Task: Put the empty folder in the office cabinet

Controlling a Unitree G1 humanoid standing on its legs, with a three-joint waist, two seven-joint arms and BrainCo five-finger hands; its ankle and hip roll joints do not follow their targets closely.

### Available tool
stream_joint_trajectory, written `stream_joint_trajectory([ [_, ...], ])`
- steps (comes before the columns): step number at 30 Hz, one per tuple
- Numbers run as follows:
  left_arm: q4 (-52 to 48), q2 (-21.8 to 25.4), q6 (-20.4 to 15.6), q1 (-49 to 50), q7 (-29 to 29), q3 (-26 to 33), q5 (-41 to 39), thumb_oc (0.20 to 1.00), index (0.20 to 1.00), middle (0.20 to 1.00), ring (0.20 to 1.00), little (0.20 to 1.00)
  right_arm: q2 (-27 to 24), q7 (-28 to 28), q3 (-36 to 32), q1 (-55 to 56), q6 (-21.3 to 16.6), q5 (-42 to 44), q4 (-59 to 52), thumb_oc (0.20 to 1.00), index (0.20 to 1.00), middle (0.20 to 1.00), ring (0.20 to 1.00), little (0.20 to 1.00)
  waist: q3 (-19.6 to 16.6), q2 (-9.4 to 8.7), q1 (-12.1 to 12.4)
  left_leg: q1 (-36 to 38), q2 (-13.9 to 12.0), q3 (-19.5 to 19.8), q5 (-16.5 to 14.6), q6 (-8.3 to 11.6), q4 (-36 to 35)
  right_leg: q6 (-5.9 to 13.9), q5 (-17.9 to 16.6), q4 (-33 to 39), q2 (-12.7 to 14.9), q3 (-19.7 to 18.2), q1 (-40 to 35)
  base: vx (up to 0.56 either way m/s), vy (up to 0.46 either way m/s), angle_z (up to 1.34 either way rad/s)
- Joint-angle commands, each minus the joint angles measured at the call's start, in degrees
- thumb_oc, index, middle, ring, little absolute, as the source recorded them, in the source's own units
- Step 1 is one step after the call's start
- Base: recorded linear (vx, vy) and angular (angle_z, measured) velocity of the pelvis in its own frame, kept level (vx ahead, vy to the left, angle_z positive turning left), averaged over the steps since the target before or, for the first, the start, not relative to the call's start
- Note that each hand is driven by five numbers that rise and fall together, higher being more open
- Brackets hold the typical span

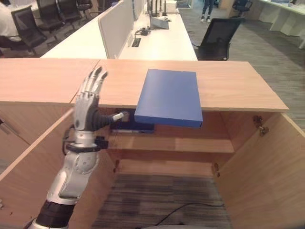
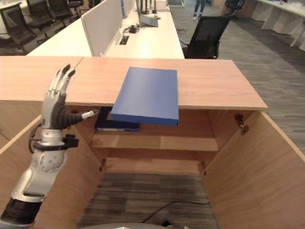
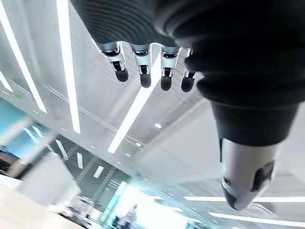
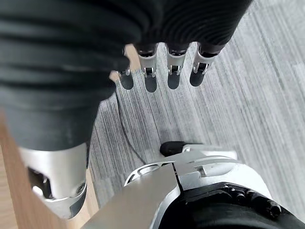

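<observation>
A blue folder [image 1: 169, 97] lies flat on the wooden top [image 1: 228, 86] of the office cabinet [image 1: 257, 162], at the centre of the frame. Its long axis runs from the far edge of the top toward the camera, and its near short end juts out past the front lip, overhanging the open interior. No robot hand touches it.

The cabinet stands open, with 2 doors swung out: the left door [image 1: 33, 171] at the lower left of the frame and the right door [image 1: 267, 167] at the lower right. Inside, 1 shelf [image 1: 181, 144] crosses the middle of the frame. On its left part, under the overhanging folder, sits a dark blue object [image 2: 116, 125]; it is probably another folder lying flat, but most of it is hidden. Below the shelf, striped grey carpet [image 1: 157, 195] shows.

The left robot hand [image 1: 88, 102] is raised at the left centre of the frame, in front of the top's edge and left of the folder, fingers straight and pointing up, thumb stuck out toward the folder, holding nothing. The right robot hand [image 4: 162, 76] appears in its wrist view hanging over the carpet, fingers loosely extended and empty.

Behind the cabinet, in the upper frame, run white tabletops [image 1: 157, 45] with a black office chair [image 1: 217, 38] beside them.
</observation>
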State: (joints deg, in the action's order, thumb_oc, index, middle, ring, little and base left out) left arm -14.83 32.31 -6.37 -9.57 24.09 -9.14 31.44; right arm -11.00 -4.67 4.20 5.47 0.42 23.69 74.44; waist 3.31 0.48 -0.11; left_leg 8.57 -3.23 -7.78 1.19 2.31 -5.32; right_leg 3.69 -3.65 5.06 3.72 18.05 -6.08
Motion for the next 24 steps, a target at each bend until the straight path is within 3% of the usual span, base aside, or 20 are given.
stream_joint_trajectory([
  [1, 2.2, 3.9, -0.9, -5.5, -1.2, -2.5, 3.7, 1.000, 1.000, 1.000, 1.000, 1.000, 1.6, -0.9, 0.7, -3.7, -0.7, 3.4, 2.7, 1.000, 1.000, 1.000, 1.000, 1.000, -0.8, -3.07, -0.9, -1.1, 0.3, -2.1, -3.8, 0.89, 0.3, 4.93, 2.8, -0.1, 2.5, -1.9, -2.7, 0.00, 0.021, -0.04],
  [14, 8.7, 2.8, 0.0, -17.5, -2.9, -13.3, 8.1, 1.000, 1.000, 1.000, 1.000, 1.000, 1.0, -1.7, -0.1, -3.8, -0.5, 4.5, 5.5, 1.000, 1.000, 1.000, 1.000, 1.000, -1.7, -2.76, -2.6, -0.4, 0.4, -3.0, -4.5, 0.54, 0.3, 5.23, 2.4, -0.1, 2.7, -2.9, -2.4, 0.00, 0.010, -0.06],
  [24, 4.8, 1.2, -1.2, -15.7, -6.3, -12.5, 2.8, 1.000, 1.000, 1.000, 1.000, 1.000, 1.6, -1.8, -0.2, -3.9, -0.2, 4.0, 6.5, 1.000, 1.000, 1.000, 1.000, 1.000, -1.6, -2.81, -2.4, 0.0, 0.5, -3.3, -4.7, 0.46, 0.3, 5.23, 2.3, -0.1, 2.8, -3.1, -2.4, 0.00, 0.002, -0.01],
])
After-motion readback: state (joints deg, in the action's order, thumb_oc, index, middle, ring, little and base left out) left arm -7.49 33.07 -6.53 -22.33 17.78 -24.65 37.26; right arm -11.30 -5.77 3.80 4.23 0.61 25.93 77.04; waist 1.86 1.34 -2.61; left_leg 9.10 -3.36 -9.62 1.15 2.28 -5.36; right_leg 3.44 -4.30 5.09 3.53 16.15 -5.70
